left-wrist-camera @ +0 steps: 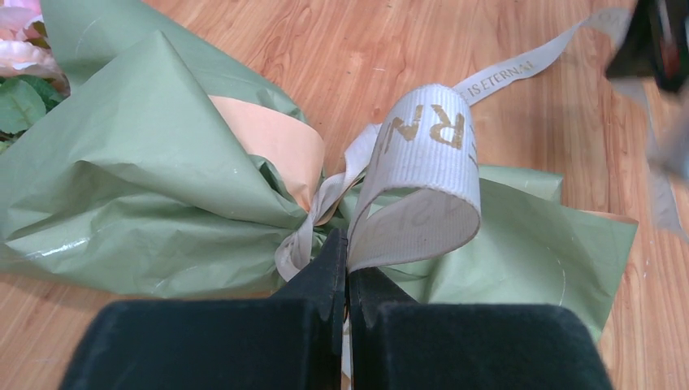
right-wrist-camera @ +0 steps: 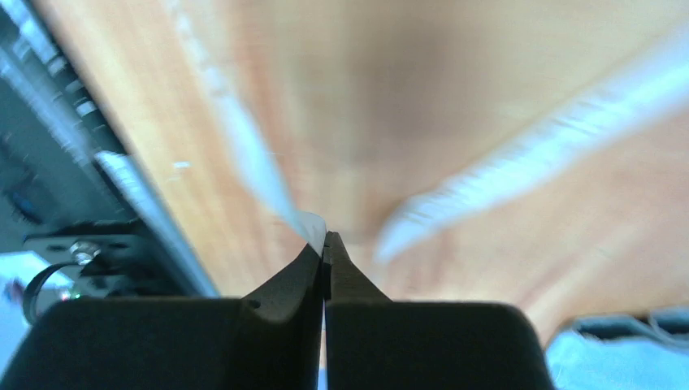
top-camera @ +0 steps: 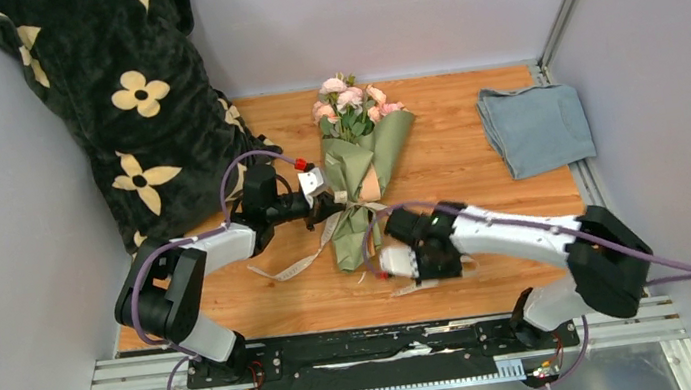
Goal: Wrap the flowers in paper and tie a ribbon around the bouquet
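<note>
**Tying it up tight**

The left gripper (left-wrist-camera: 347, 262) is pinched tight on a ribbon (left-wrist-camera: 426, 154) loop, likely so it cannot slip loose. The right gripper (right-wrist-camera: 326, 244), blurry, looks clamped on a ribbon end, ready to pull. Gold letters read "IS ETERNAL". The bouquet (top-camera: 358, 168) lies mid-frame on the table (top-camera: 462, 190).
</note>
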